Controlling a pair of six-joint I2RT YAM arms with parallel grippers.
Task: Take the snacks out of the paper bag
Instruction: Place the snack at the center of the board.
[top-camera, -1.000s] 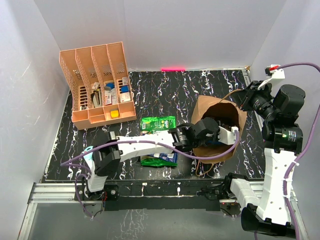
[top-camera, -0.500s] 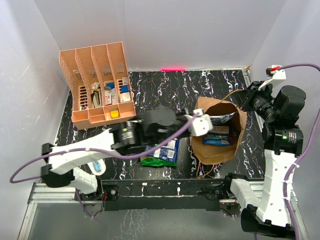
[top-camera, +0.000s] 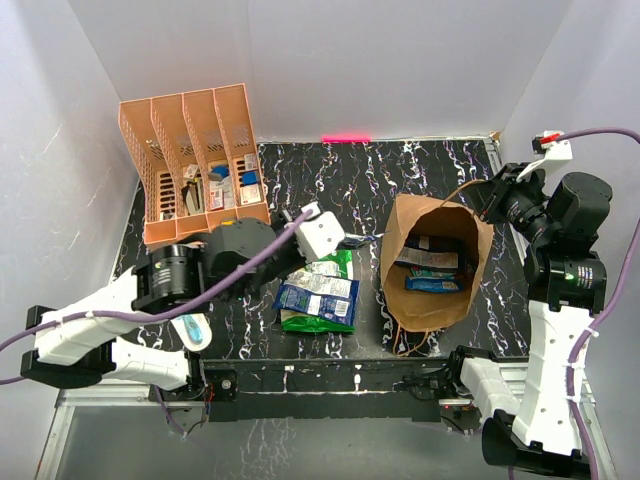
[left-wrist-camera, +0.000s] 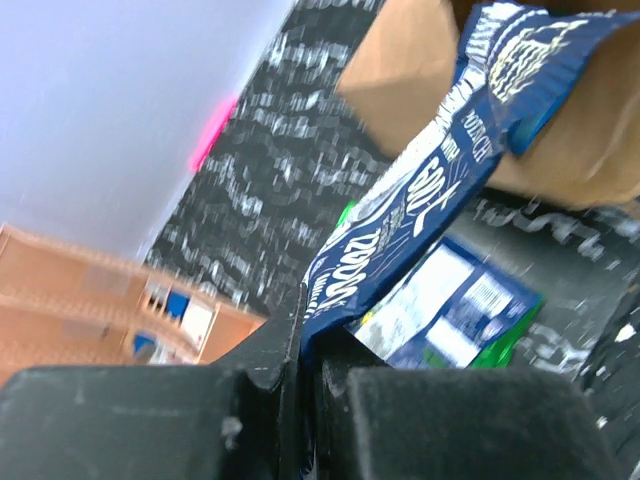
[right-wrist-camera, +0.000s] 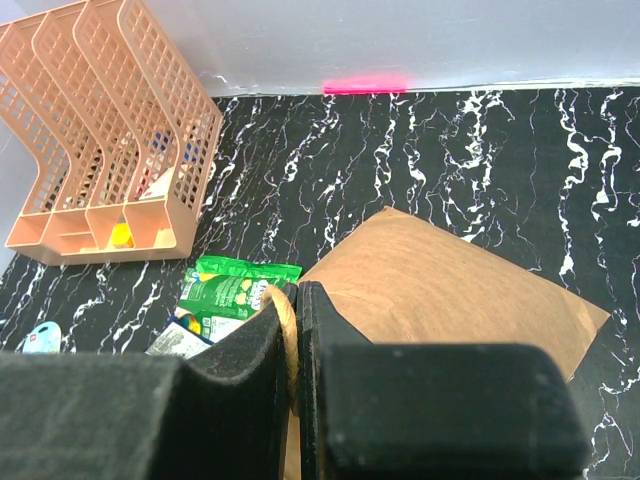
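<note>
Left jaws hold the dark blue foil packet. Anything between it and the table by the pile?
Yes, other packets. Under the dark blue foil packet, pinched in the left gripper, lie only a blue-and-white foil packet and green foil packets already out, plus bare black marbled tabletop; the brown paper bag stands beside them.

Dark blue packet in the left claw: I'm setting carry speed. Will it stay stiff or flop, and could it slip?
Probably floppy: the dark blue packet is pinched by one edge in the left claw and bends along its length. Likely light, since that thin pinch carries it. Its glossy film may slip if swung fast.
</note>
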